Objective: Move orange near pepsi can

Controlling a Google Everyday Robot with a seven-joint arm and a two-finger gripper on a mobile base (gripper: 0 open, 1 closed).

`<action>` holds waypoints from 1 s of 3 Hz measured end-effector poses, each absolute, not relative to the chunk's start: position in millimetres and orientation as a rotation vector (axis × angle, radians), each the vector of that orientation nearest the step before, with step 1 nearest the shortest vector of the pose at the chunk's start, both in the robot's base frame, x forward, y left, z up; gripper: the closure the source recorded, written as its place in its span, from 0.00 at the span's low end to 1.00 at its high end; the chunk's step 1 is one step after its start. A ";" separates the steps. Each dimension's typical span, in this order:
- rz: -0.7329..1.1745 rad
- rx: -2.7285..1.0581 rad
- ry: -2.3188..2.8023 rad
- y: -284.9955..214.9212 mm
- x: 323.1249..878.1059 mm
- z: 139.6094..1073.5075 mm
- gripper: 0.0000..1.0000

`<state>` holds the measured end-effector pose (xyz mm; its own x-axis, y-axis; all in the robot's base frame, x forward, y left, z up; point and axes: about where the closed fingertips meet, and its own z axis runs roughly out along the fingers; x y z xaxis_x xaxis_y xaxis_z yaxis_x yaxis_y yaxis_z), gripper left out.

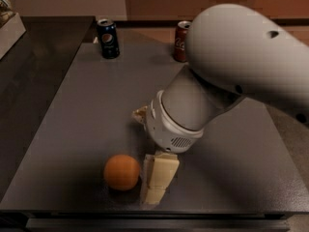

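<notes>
The orange [121, 172] lies on the dark table near its front edge. The dark blue pepsi can [108, 37] stands upright at the table's far left. My gripper [145, 154] hangs low over the table just right of the orange, jaws open. Its near cream finger [157, 179] stands right beside the orange, touching or almost touching it. The tip of the far finger [140, 114] shows behind, further from the orange. The big grey arm [231, 66] covers the table's right middle.
A red Coca-Cola can [181, 41] stands at the far middle, partly hidden by the arm. The table's front edge [145, 211] runs just below the orange. A pale box corner [8, 23] sits at the far left on a darker surface.
</notes>
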<state>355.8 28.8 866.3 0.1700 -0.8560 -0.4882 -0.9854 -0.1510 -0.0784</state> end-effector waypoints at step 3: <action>0.552 -2.156 1.680 59.8 336.6 843.9 0.18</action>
